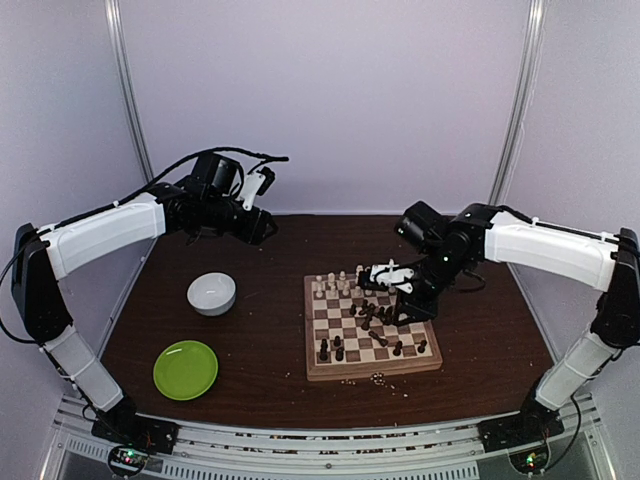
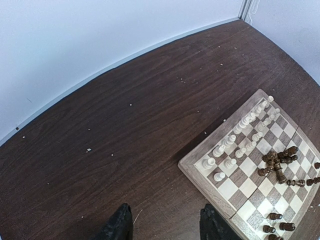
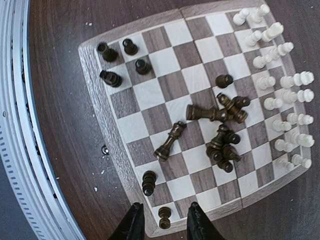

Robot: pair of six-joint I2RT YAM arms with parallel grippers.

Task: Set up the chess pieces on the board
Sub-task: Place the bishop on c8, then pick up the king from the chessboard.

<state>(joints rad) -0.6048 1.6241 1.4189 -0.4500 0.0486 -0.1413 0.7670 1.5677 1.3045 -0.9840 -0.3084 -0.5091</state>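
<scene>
At the board's (image 3: 90, 65) right edge, the right gripper (image 3: 164, 207) hangs part open above the board, gripping nothing; the nearest toppled dark piece (image 3: 170, 141) lies ahead, slanting mid-board, far from the open, empty left gripper (image 2: 166, 207)

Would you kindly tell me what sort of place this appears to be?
Likely a robot lab booth: plain white walls enclose a dark table, with a left arm and right arm bolted on.
</scene>
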